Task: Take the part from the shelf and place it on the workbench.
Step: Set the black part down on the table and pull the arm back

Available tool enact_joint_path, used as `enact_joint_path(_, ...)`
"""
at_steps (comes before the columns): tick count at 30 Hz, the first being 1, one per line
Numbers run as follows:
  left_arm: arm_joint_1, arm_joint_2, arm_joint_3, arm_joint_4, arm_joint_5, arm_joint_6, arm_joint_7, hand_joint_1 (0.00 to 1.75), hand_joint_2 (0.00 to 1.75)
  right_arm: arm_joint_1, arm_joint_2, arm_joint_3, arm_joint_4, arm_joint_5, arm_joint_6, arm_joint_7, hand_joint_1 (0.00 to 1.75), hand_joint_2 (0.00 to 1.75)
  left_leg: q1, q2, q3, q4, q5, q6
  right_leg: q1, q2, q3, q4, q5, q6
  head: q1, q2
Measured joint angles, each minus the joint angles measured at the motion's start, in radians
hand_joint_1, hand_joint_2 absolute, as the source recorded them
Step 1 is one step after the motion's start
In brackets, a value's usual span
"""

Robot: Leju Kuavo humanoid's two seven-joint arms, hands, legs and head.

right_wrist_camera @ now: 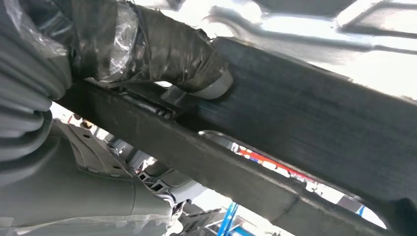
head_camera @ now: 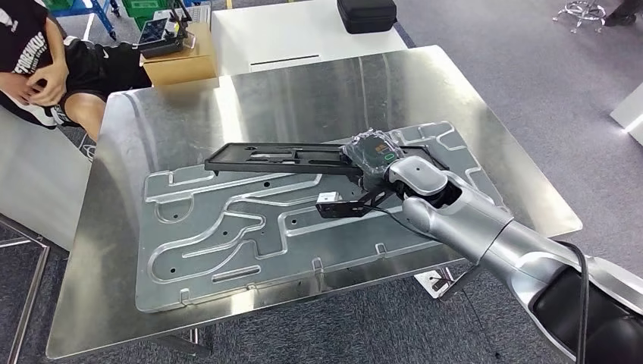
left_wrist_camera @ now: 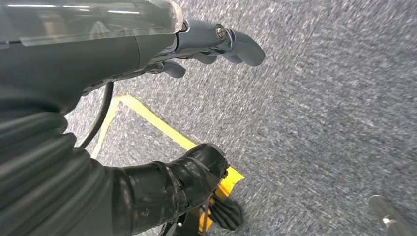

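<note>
The part (head_camera: 280,159) is a long flat black frame with cut-outs, held tilted, a little above the workbench (head_camera: 303,91), a shiny steel table. My right hand (head_camera: 373,155) grips the frame's right end. In the right wrist view a taped thumb (right_wrist_camera: 172,46) presses on the black frame (right_wrist_camera: 305,128). A large grey metal panel with raised channels (head_camera: 227,235) lies on the workbench under the frame. My left hand (left_wrist_camera: 211,44) hangs over grey carpet, fingers curled loosely with nothing in them.
A person (head_camera: 45,61) sits at the far left beside the workbench. A cardboard box (head_camera: 178,61) with a dark device on it and a white table (head_camera: 303,30) carrying a black case (head_camera: 366,14) stand behind. Yellow floor tape (left_wrist_camera: 162,128) runs below the left hand.
</note>
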Motion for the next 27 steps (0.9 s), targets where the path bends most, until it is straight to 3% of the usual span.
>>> enact_joint_path(1, 0.000, 0.001, 0.000, 0.000, -0.001, 0.000, -0.001, 0.00, 1.75, 0.007, 0.007, 0.000, 0.004, 0.002, -0.008, -0.003, 0.00, 0.00, 0.001, 0.001, -0.026, 0.058, -0.030, -0.004, 0.000, 0.000, 0.002, -0.002, 0.000, -0.003, 0.000, 0.000)
enact_joint_path(3, -0.001, 0.002, 0.000, 0.000, -0.001, 0.000, -0.003, 0.00, 0.87, 0.025, 0.020, 0.000, 0.013, 0.005, -0.020, -0.007, 0.00, 0.00, 0.002, 0.001, -0.086, 0.180, -0.079, -0.010, 0.000, 0.000, 0.002, 0.000, -0.001, -0.006, 0.000, 0.000)
enact_joint_path(4, -0.001, 0.002, 0.000, 0.000, 0.001, 0.002, -0.002, 0.00, 0.44, 0.035, 0.025, 0.000, 0.017, 0.007, -0.023, -0.009, 0.00, 0.00, 0.003, 0.001, -0.102, 0.208, -0.080, -0.013, 0.000, 0.000, 0.003, 0.001, -0.003, -0.007, 0.000, 0.000)
enact_joint_path(5, -0.001, 0.002, 0.000, 0.000, 0.004, 0.004, 0.000, 0.00, 0.00, 0.044, 0.028, 0.000, 0.021, 0.009, -0.026, -0.011, 0.00, 0.00, 0.004, 0.001, -0.099, 0.198, -0.063, -0.014, 0.000, 0.000, 0.003, 0.004, -0.004, -0.006, 0.000, 0.000)
enact_joint_path(8, 0.000, 0.002, 0.000, 0.000, 0.009, 0.008, 0.004, 0.00, 0.00, 0.056, 0.031, -0.003, 0.031, 0.012, -0.032, -0.015, 0.00, 0.00, 0.006, 0.003, -0.015, 0.021, 0.024, -0.012, 0.000, 0.001, 0.001, 0.016, -0.013, 0.003, 0.000, 0.000)
enact_joint_path(10, -0.001, 0.002, 0.000, 0.000, 0.011, 0.007, 0.004, 0.00, 0.00, 0.057, 0.031, -0.008, 0.037, 0.014, -0.034, -0.018, 0.00, 0.00, 0.003, 0.001, 0.017, -0.047, 0.040, -0.003, 0.003, 0.002, -0.002, 0.022, -0.017, 0.012, 0.000, 0.000)
enact_joint_path(14, -0.002, 0.002, 0.000, 0.000, 0.013, 0.005, -0.001, 0.00, 0.00, 0.058, 0.030, -0.031, 0.044, 0.015, -0.036, -0.023, 0.00, 0.00, 0.003, 0.001, 0.021, -0.056, 0.046, 0.022, 0.000, 0.003, -0.007, 0.037, -0.029, 0.031, 0.000, 0.000)
enact_joint_path(16, -0.002, 0.002, 0.000, 0.000, 0.013, 0.005, -0.005, 0.00, 0.00, 0.058, 0.027, -0.049, 0.046, 0.018, -0.037, -0.024, 0.00, 0.00, 0.004, 0.003, 0.023, -0.061, 0.050, 0.033, -0.003, 0.003, -0.045, 0.124, -0.082, 0.039, 0.000, 0.000)
enact_joint_path(18, -0.001, 0.002, 0.000, 0.000, 0.013, 0.004, -0.006, 0.00, 0.00, 0.060, 0.022, -0.061, 0.049, 0.021, -0.037, -0.025, 0.00, 0.00, 0.002, 0.002, 0.021, -0.061, 0.050, 0.038, -0.004, 0.003, -0.107, 0.255, -0.140, 0.043, 0.000, 0.000)
enact_joint_path(19, 0.000, 0.001, 0.000, 0.000, 0.013, 0.003, -0.006, 0.00, 0.00, 0.061, 0.019, -0.064, 0.051, 0.023, -0.036, -0.025, 0.00, 0.00, 0.001, 0.001, 0.021, -0.060, 0.050, 0.038, -0.004, 0.003, -0.127, 0.295, -0.149, 0.044, 0.000, 0.000)
enact_joint_path(20, 0.000, 0.001, 0.000, 0.000, 0.013, 0.003, -0.006, 0.00, 0.00, 0.061, 0.015, -0.067, 0.053, 0.024, -0.036, -0.025, 0.00, 0.00, 0.000, 0.001, 0.021, -0.059, 0.049, 0.038, -0.004, 0.003, -0.129, 0.298, -0.138, 0.042, 0.001, 0.000)
enact_joint_path(21, 0.001, 0.001, 0.000, 0.000, 0.013, 0.002, -0.006, 0.00, 0.00, 0.060, 0.013, -0.070, 0.054, 0.025, -0.035, -0.025, 0.00, 0.00, -0.001, 0.000, 0.022, -0.058, 0.049, 0.038, -0.003, 0.003, -0.113, 0.263, -0.111, 0.038, 0.001, 0.000)
enact_joint_path(24, 0.000, -0.001, 0.000, 0.000, 0.014, 0.003, -0.007, 0.00, 0.00, 0.038, 0.003, -0.082, 0.053, 0.027, -0.027, -0.024, 0.00, 0.00, -0.008, 0.000, 0.021, -0.055, 0.047, 0.036, 0.007, 0.002, -0.021, 0.069, -0.027, 0.017, 0.000, 0.000)
enact_joint_path(25, 0.000, -0.002, 0.001, 0.000, 0.014, 0.003, -0.007, 0.00, 0.00, 0.028, 0.000, -0.087, 0.053, 0.026, -0.022, -0.024, 0.00, 0.00, -0.009, 0.000, 0.020, -0.054, 0.047, 0.033, 0.011, 0.000, -0.006, 0.035, -0.019, 0.012, 0.000, 0.000)
enact_joint_path(27, 0.001, -0.003, 0.001, 0.000, 0.016, 0.003, -0.007, 0.00, 0.00, 0.010, -0.007, -0.095, 0.052, 0.022, -0.011, -0.023, 0.00, 0.00, -0.008, 0.001, 0.018, -0.055, 0.048, 0.025, 0.015, -0.001, -0.002, 0.021, -0.017, 0.010, 0.000, 0.000)
